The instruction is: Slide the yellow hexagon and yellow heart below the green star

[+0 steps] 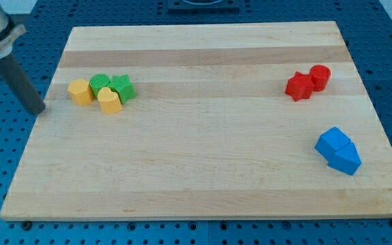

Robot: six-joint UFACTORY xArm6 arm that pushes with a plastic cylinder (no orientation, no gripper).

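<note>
The yellow hexagon (80, 91) lies at the view's upper left of the wooden board (203, 170). The yellow heart (109, 100) lies just right of it and slightly lower. A green round block (100, 83) sits between them at the top, and the green star (122, 88) touches the heart's upper right. My tip (38, 111) is at the board's left edge, left of and slightly below the yellow hexagon, with a gap between them.
A red star (298, 86) and a red cylinder (319, 76) touch each other at the view's upper right. Two blue blocks (337, 150) sit together at the right edge, lower down. The board lies on a blue perforated table.
</note>
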